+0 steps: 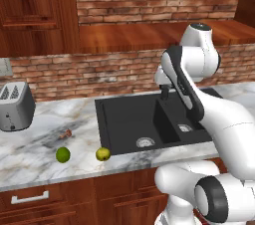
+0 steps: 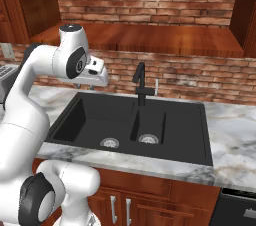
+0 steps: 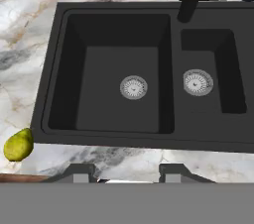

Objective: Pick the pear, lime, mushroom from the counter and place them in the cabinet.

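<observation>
The yellow-green pear (image 1: 103, 154) sits on the marble counter (image 1: 30, 162) near its front edge, just left of the black sink (image 1: 129, 119). Left of the pear lies the bright green lime (image 1: 63, 155), and the tiny brownish mushroom (image 1: 67, 133) is farther back. My gripper (image 2: 86, 86) hangs high over the sink's left basin, open and holding nothing. In the hand view its fingertips (image 3: 74, 171) stand wide apart, and the pear (image 3: 19, 144) lies at the lower left, off to the side of them. The doorless cabinet (image 1: 129, 37) with its glossy wooden floor runs above the brick backsplash.
A silver toaster (image 1: 15, 105) stands at the counter's far left. A black faucet (image 2: 141, 85) rises behind the sink between the two basins. Drawers with silver handles (image 1: 30, 197) sit under the counter. More marble counter (image 2: 230, 135) extends right of the sink.
</observation>
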Motion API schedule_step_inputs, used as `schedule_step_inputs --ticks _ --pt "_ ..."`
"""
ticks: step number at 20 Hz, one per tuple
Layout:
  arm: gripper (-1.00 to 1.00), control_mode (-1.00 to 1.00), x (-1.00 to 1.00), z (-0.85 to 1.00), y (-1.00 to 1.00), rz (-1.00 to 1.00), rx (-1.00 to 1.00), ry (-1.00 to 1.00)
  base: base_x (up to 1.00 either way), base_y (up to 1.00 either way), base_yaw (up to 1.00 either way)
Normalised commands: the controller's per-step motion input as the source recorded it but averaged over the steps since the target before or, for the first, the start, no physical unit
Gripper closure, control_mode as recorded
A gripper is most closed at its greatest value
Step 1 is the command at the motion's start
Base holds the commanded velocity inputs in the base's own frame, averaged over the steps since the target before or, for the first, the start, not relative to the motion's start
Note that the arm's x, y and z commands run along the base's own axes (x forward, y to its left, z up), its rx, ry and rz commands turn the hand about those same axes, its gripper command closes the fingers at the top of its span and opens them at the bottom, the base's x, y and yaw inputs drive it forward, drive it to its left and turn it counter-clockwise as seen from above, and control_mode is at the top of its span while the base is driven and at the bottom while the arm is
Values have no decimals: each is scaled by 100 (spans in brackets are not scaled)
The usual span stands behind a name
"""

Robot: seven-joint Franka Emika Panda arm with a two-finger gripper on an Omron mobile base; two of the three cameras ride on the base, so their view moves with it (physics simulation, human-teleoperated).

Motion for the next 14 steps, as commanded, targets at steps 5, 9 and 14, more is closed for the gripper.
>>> schedule_step_inputs --ticks 5,9,14 --pt "-100 -100 0 -34 36 0 -3 0 0 0 0" --pt "-100 -100 1 -65 74 -1 -5 4 0 0 0" --pt "-100 -100 0 -56 62 -10 0 9 0 0 0"
